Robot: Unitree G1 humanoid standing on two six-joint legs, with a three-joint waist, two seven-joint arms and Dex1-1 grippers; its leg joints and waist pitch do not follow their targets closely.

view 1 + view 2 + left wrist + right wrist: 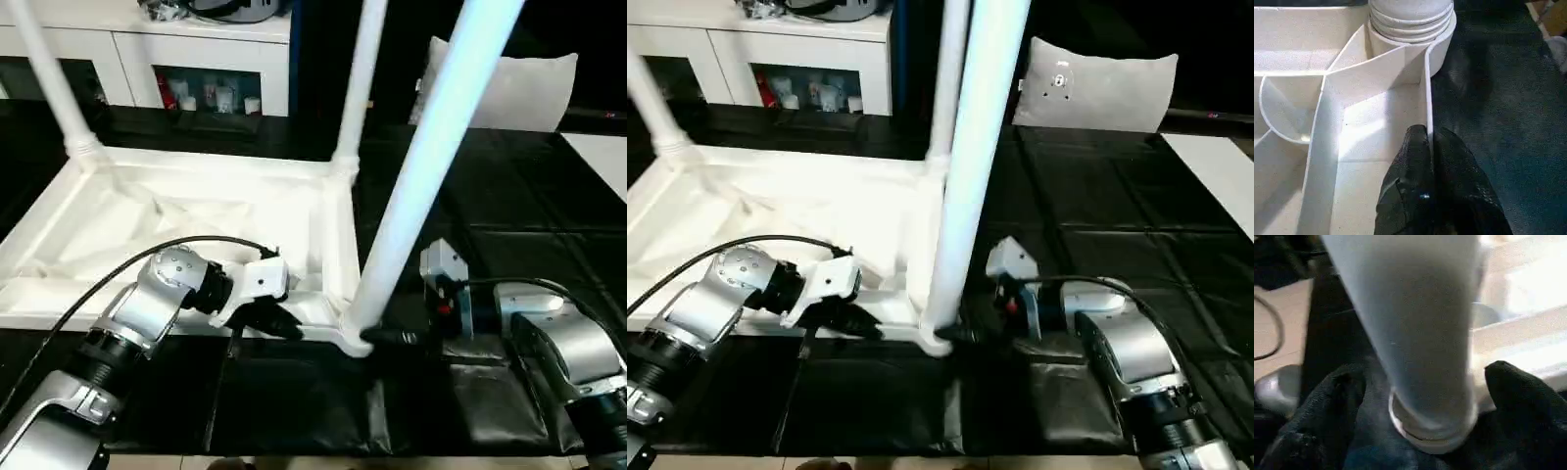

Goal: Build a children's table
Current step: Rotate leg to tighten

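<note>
Three legs are standing in the upturned tabletop; the nearest leg is sitting between the right gripper's wide-open fingers, unheld. Left gripper is pinching the rim. Half-seated, it could topple.

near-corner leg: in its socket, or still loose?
In. The leg stands with its base in the tabletop's near corner socket. How firmly it is seated, cannot tell. The right gripper is open around its base.

Tabletop white — legs white — mat black, pillow grey-white.
</note>
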